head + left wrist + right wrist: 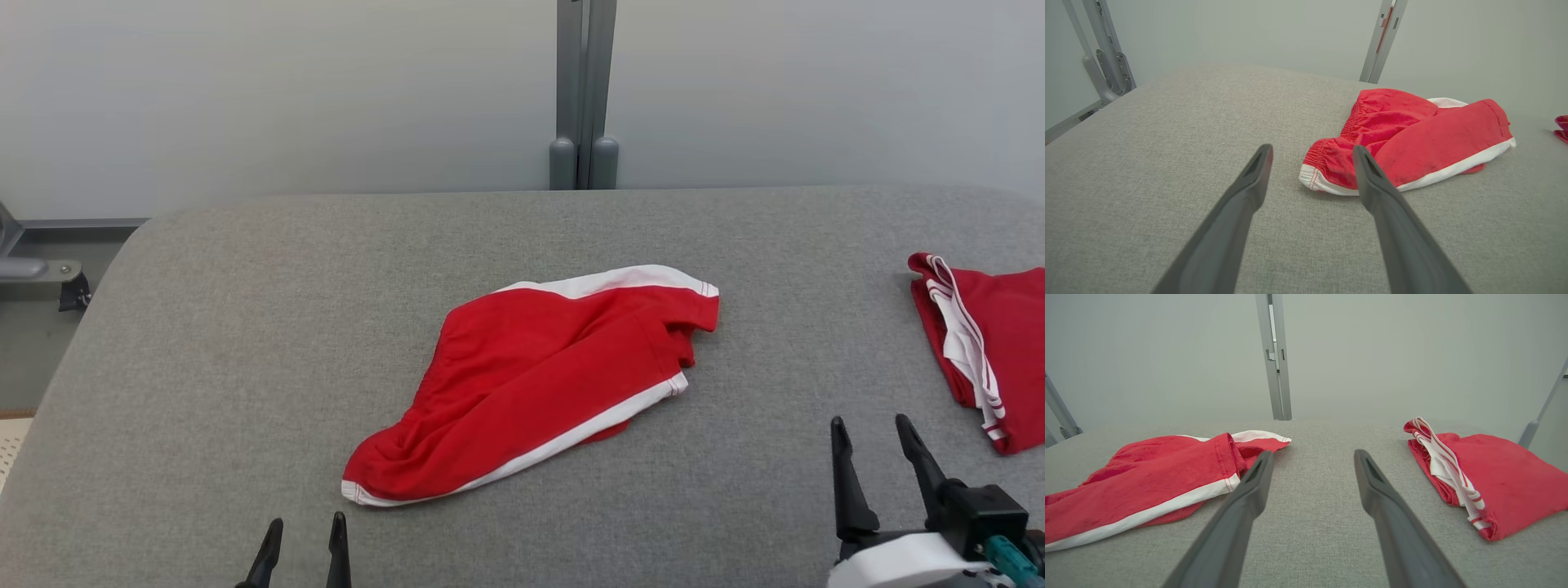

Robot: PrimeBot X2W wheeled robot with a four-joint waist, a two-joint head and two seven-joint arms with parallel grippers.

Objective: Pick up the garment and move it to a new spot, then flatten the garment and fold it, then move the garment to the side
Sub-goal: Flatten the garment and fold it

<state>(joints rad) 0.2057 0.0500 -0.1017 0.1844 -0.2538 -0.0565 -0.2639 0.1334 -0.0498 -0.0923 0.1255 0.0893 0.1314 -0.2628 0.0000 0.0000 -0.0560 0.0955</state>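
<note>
A crumpled red garment (535, 380) with white trim lies in the middle of the grey table (245, 327). The left wrist view shows the garment (1412, 139) just ahead and to the right, its elastic waistband nearest the fingers. In the right wrist view the garment (1147, 486) lies to the left. My left gripper (304, 529) is open at the near edge, short of the garment's lower corner, with nothing between its fingers. My right gripper (872, 433) stands open at the lower right, empty, apart from both cloths.
A second red cloth (992, 343) with white striped trim lies folded at the table's right edge, also as the folded cloth (1482, 477) in the right wrist view. A grey metal post (584, 98) rises behind the table. The table's left corner is rounded.
</note>
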